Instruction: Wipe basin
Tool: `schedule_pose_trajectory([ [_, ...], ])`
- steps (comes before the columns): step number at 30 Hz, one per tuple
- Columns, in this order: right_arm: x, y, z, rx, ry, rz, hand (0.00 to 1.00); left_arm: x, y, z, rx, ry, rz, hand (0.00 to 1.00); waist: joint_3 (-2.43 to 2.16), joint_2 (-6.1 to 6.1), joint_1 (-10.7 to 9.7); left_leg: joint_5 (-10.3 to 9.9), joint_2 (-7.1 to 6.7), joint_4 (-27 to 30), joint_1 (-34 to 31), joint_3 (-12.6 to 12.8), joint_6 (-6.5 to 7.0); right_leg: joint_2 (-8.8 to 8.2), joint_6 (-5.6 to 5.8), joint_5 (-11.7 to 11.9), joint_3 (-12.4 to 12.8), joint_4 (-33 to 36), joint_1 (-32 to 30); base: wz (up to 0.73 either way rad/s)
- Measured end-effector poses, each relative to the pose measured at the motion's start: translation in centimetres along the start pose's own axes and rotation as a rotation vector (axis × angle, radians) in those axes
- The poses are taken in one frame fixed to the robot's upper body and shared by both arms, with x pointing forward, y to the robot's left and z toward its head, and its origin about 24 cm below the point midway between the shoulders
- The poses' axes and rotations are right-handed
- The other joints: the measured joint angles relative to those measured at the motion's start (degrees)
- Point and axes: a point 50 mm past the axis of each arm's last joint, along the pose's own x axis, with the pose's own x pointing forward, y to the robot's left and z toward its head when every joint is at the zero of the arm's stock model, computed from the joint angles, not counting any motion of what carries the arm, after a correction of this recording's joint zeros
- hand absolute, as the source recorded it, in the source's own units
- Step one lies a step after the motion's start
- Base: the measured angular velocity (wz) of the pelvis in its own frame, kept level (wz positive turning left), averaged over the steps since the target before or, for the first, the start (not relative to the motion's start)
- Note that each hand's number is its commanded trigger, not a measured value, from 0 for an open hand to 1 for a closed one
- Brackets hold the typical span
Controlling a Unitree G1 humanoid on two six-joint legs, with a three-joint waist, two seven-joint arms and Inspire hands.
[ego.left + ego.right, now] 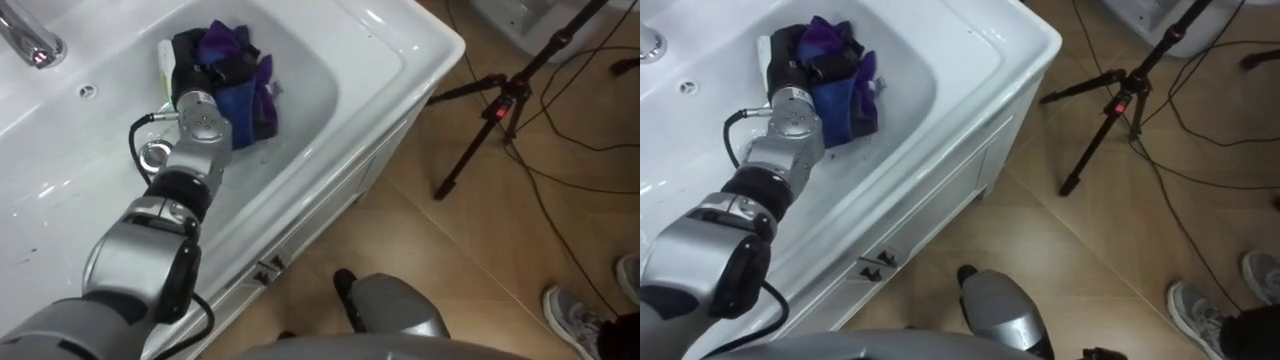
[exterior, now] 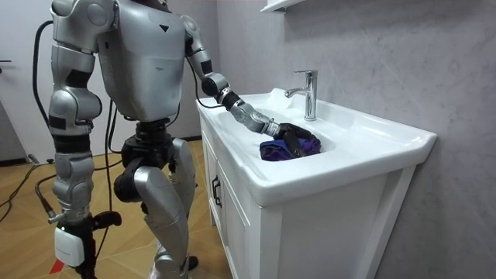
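Crumpled blue-purple cloth [image 1: 245, 100] in glossy white basin [image 1: 315, 70]

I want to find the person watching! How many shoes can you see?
2. One shoe is on the floor at the lower right; the other shoe is beside it, at the right edge, partly cut off.

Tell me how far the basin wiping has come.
Done: the left hand grips the purple cloth, down in the basin. In hand: the cloth lies against one wall of the bowl. Left: the rest; no wiped area can be told. The right hand hangs idle.
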Motion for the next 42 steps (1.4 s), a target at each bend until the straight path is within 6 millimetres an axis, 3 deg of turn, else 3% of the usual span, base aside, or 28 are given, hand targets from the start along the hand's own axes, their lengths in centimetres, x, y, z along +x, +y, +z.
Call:
schedule_pose_trajectory([
  [10, 0.0, 0.1, 0.4, -0.015, -0.029, 0.001, 0.00, 0.1, -0.1, 0.3, 0.008, -0.006, -0.018, 1.00, -0.02, 0.02, 0.1, 0.0, 0.11, 0.0, 0.4, 0.0, 0.00, 0.04, 0.03, 0.1, -0.1, -0.7, 0.6, 0.00],
  [19, 0.0, 0.1, -1.4, -0.005, 0.025, 0.005, 0.00, 0.2, 0.2, -0.6, 0.175, -0.001, -0.048, 1.00, -0.02, 0.03, 0.4, -0.1, 0.19, -1.0, 3.1, 0.0, -0.10, 0.37, 0.01, 0.1, 0.1, -0.8, 2.9, -0.01],
  [25, 0.0, 0.1, -1.3, 0.009, 0.036, 0.005, 0.00, -0.2, 1.2, -3.4, 0.302, 0.072, -0.079, 1.00, -0.03, 0.07, 0.8, -0.2, 0.40, -1.2, 4.3, -0.1, -0.35, 0.52, -0.15, -0.1, -0.1, -1.0, 4.7, 0.00],
  [30, 0.0, -0.2, -0.9, 0.020, 0.024, -0.003, 0.00, -1.4, 2.0, -6.3, 0.352, 0.129, -0.089, 1.00, -0.56, 0.90, 2.2, -0.1, 0.42, -1.0, 4.6, -1.4, -0.48, 0.39, -0.28, -0.2, -1.2, -1.6, 5.7, 0.10],
  [33, -0.1, -0.4, -0.9, 0.026, 0.022, -0.009, 0.00, -2.2, 2.3, -7.9, 0.366, 0.159, -0.100, 1.00, -0.77, 0.69, 3.0, -0.1, 0.31, -1.4, 5.1, -2.2, -0.55, 0.16, -0.38, -0.8, -2.2, -1.7, 6.5, 0.17],
  [42, -0.1, -0.6, 0.6, 0.015, -0.025, -0.040, 0.00, -3.2, 2.3, -9.4, 0.558, 0.106, -0.152, 1.00, -1.32, -0.18, 7.4, 0.0, -0.10, -1.9, 5.8, -3.4, -0.69, -0.26, -0.43, -1.7, -3.5, -1.7, 7.2, 0.07],
])
